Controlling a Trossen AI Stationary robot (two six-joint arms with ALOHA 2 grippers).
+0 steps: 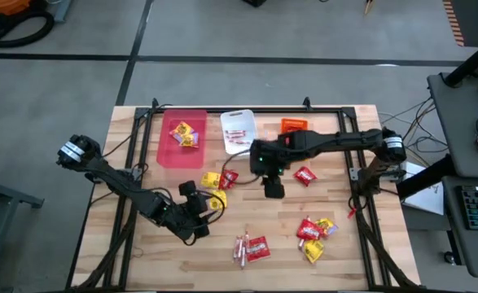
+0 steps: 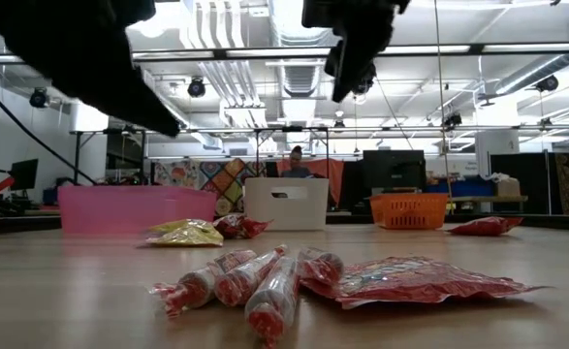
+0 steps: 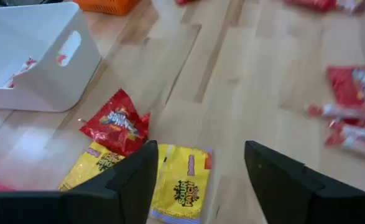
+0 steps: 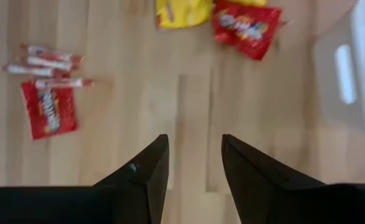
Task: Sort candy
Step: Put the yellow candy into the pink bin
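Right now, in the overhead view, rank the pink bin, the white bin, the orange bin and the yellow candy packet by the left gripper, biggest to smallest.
1. Pink bin
2. White bin
3. Orange bin, though the right arm covers part of it
4. Yellow candy packet

Seen from above, the wooden tabletop (image 1: 336, 260) carries three bins along its far edge: a pink bin (image 1: 167, 150) holding a few yellow and red packets, a white bin (image 1: 239, 132) with pinkish-red sticks inside, and an orange bin (image 1: 294, 124) partly under the right arm. The left pincer (image 1: 206, 207) hangs in the air near the tabletop's middle, just beside a yellow packet (image 1: 217, 200). The right pincer (image 1: 273, 189) hangs over bare wood between a red packet (image 1: 229, 178) and another red packet (image 1: 304, 175). Sticks beside a red packet (image 1: 252, 247) lie near the front edge, and a mixed red-and-yellow pile (image 1: 315, 233) lies to their right.
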